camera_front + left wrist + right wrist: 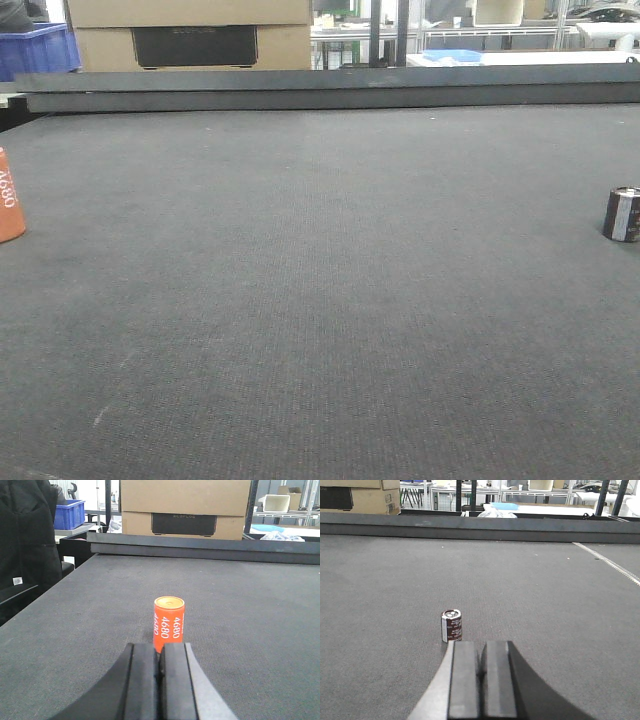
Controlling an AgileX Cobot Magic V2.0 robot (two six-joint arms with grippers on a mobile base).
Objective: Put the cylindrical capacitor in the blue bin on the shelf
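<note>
Dark cylindrical capacitor (451, 625) faces right tool (481, 652) — orange cylinder (169, 622) faces left tool (160, 652).

You've got the left gripper (160, 655) low at centre, pads pressed together w/ nothing between. Just past its tips the orange cylinder (169, 622) marked "4680" stands upright on the bench (250, 605), well short of the far edge. Cardboard box (185, 502) sits beyond that edge; blue crate (69, 514) past the far-left corner.

orange cylinder (168, 622): "4680", white, repeated | cardboard box (185, 502): black panel lettering unreadable
</note>
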